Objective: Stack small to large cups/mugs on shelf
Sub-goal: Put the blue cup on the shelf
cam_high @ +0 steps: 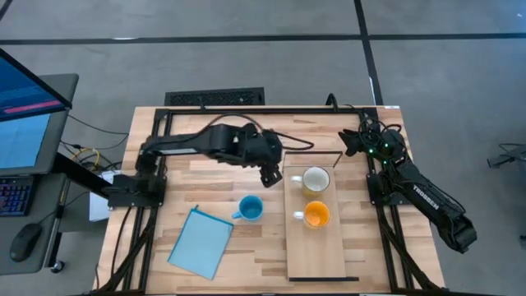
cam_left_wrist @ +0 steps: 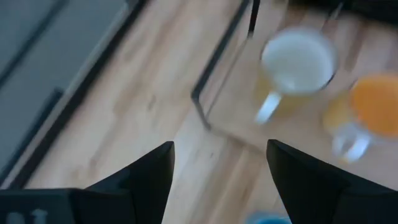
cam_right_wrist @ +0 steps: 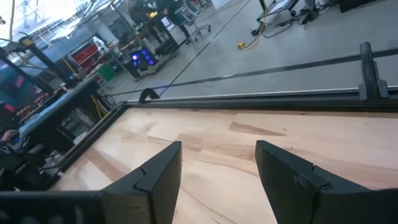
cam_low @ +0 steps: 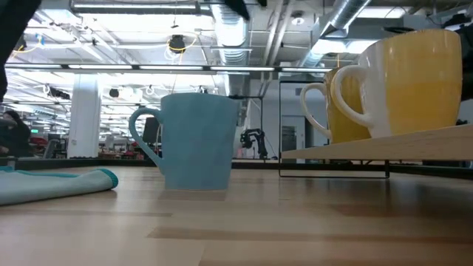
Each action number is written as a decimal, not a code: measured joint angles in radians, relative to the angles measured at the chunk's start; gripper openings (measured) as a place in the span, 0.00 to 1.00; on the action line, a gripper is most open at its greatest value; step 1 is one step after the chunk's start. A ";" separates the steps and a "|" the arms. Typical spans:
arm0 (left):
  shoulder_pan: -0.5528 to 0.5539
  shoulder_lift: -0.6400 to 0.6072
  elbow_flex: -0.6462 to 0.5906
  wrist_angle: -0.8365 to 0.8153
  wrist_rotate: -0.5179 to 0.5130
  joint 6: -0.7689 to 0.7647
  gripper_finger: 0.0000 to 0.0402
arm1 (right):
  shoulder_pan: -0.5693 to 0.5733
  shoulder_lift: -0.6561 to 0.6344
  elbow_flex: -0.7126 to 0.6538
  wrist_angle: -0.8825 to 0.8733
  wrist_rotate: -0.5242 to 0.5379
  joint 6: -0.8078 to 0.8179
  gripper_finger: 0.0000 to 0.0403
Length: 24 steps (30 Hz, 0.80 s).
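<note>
The pale shelf board [cam_high: 315, 247] is raised above the table right of centre. On it the cream mug [cam_high: 316, 179] stands at the far end and the orange mug [cam_high: 316, 215] just nearer, both upright on their bases, also the cream mug [cam_left_wrist: 297, 62] and orange mug [cam_left_wrist: 375, 104] in the left wrist view. The light-blue mug [cam_high: 250, 208] stands upright on the table left of the shelf, shown as the blue mug [cam_low: 196, 140] in the low view. My left gripper [cam_high: 270, 175] hovers open above the table just left of the cream mug. My right gripper [cam_right_wrist: 217, 163] is open at the far right corner.
A flat light-blue cloth [cam_high: 200, 242] lies near the table's left front, also the cloth [cam_low: 55, 183] in the low view. The shelf's dark metal frame [cam_left_wrist: 211, 65] stands at its far end. Bare tabletop [cam_high: 222, 177] lies between the left arm and the blue mug.
</note>
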 joint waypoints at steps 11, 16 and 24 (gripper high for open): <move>-0.127 -0.084 0.000 0.218 -0.169 -0.019 0.60 | 0.000 -0.002 0.000 0.005 -0.052 -0.041 0.56; -0.151 -0.076 -0.001 0.442 0.020 0.146 0.60 | 0.000 -0.003 0.000 0.006 -0.082 -0.077 0.56; -0.180 -0.075 -0.012 0.479 -0.034 0.156 0.60 | 0.000 -0.003 0.000 0.006 -0.081 -0.128 0.56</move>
